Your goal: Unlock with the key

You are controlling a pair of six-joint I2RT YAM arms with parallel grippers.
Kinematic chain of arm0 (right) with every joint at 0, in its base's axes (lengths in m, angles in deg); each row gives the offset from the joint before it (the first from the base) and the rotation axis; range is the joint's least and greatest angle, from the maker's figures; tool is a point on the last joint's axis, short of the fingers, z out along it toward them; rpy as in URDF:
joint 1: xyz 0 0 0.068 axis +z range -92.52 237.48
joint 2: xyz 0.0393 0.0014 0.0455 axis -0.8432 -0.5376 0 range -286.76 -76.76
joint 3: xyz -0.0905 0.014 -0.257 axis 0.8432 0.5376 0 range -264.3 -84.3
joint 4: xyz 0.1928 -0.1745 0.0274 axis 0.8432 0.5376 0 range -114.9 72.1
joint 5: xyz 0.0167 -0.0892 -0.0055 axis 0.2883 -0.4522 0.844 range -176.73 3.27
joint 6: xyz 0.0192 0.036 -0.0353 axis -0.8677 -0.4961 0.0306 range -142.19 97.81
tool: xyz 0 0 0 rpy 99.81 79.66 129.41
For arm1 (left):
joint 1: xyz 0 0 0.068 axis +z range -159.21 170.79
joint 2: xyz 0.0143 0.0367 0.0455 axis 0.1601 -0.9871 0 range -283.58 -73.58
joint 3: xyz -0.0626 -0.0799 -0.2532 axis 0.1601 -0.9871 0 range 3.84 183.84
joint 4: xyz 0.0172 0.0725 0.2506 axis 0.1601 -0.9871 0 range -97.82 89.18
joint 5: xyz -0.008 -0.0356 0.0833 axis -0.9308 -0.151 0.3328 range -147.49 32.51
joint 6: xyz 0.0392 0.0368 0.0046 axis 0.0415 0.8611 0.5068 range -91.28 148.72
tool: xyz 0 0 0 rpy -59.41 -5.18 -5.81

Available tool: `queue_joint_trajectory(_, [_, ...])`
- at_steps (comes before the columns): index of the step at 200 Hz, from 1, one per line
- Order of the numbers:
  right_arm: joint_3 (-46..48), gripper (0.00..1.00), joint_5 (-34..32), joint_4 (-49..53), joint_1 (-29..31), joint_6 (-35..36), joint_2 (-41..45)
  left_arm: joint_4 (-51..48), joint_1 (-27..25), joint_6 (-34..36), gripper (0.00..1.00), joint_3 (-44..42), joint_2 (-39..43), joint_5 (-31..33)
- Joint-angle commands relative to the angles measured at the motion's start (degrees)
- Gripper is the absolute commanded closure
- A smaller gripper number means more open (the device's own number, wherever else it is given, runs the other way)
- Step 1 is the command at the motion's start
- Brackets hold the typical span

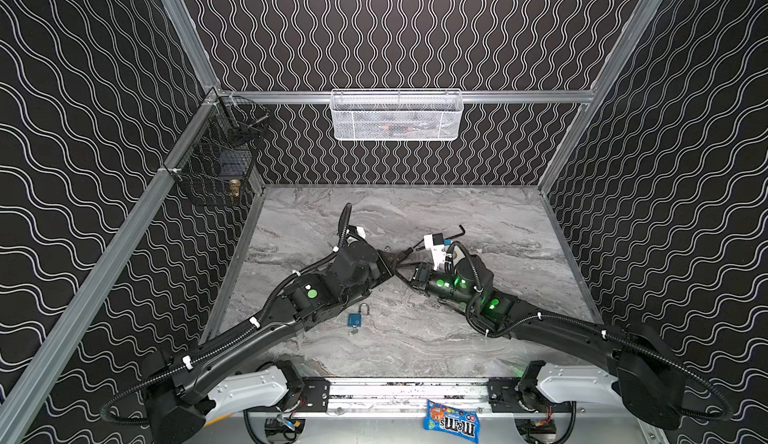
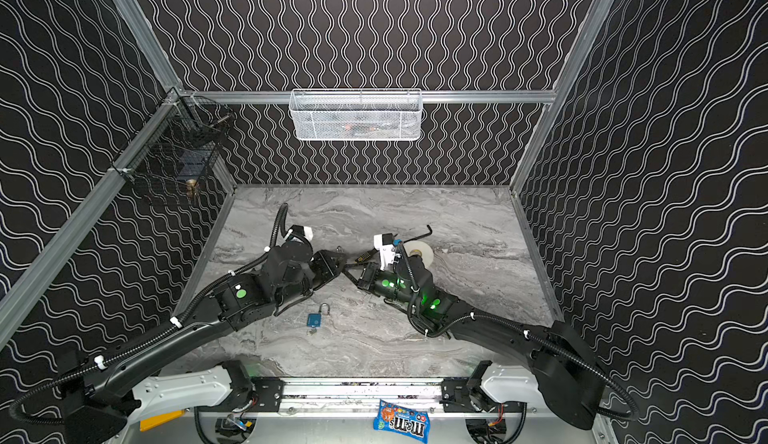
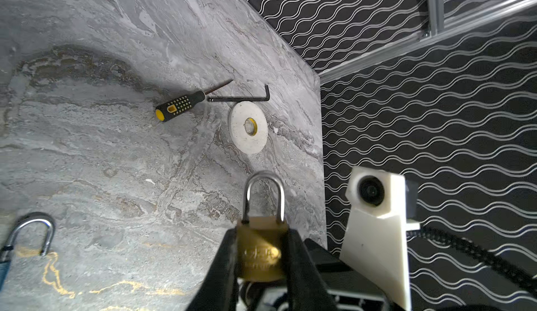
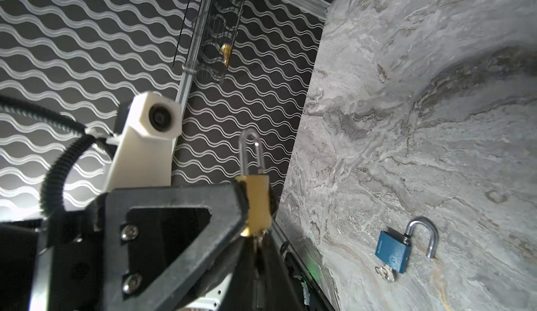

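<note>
The key [image 4: 257, 241] projects from the underside of the brass padlock [image 3: 260, 251], directly at the tips of the right gripper [image 4: 258, 251]. Whether those jaws clamp it cannot be determined. The left gripper [image 3: 261, 234] is closed narrowly on the padlock body.

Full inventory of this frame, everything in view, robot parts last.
brass padlock: 1, brass, shackle shut, in left tool
blue padlock: 1, blue, shackle open, on table
key: 1, silvery, under brass padlock, partly hidden
second key: 1, silvery, in blue padlock
screwdriver: 1, black and yellow, on table
hex key: 1, black, beside screwdriver
disc: 1, white, beside hex key
mesh basket: 1, white, back rail
wire basket: 1, black, left rail
candy bag: 1, blue, front edge
table: 1, grey marble
left tool: 1, black, shut on brass padlock
right tool: 1, black, at padlock's key end, grip unclear
</note>
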Motion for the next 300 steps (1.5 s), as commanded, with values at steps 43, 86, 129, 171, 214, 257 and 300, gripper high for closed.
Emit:
queue_joint_trajectory(43, [-2.3, 0.55, 3.7, 12.6, 0.1, 11.6, 5.7, -4.7, -0.1, 18.2, 1.00, 1.6, 0.7, 5.3])
queue_joint_trajectory(86, [-3.9, 0.40, -0.8, 28.1, 0.0, 17.5, 11.3, -0.8, -0.1, 32.6, 1.00, -5.4, 5.9, 0.3])
queue_joint_trajectory(129, [-9.8, 0.30, -1.7, 40.3, -0.4, 23.8, 8.2, 5.7, -0.1, 43.6, 1.00, -15.1, 12.5, 1.1])
queue_joint_trajectory(171, [-17.6, 0.26, -1.3, 44.6, -0.4, 25.0, 0.9, 7.6, -0.1, 50.9, 1.00, -17.5, 14.2, 1.3])
queue_joint_trajectory(214, [-26.9, 0.24, -0.5, 48.5, -0.4, 27.8, -7.3, 8.4, -0.1, 53.2, 1.00, -19.1, 15.7, 1.6])
queue_joint_trajectory(257, [-32.5, 0.23, -3.7, 53.0, -0.4, 28.7, -12.6, 9.0, -0.1, 53.3, 1.00, -20.0, 16.9, 1.7])
queue_joint_trajectory(300, [-35.9, 0.23, -5.7, 56.5, -0.4, 30.3, -15.2, 8.6, -0.1, 54.0, 1.00, -19.5, 16.7, 1.5])
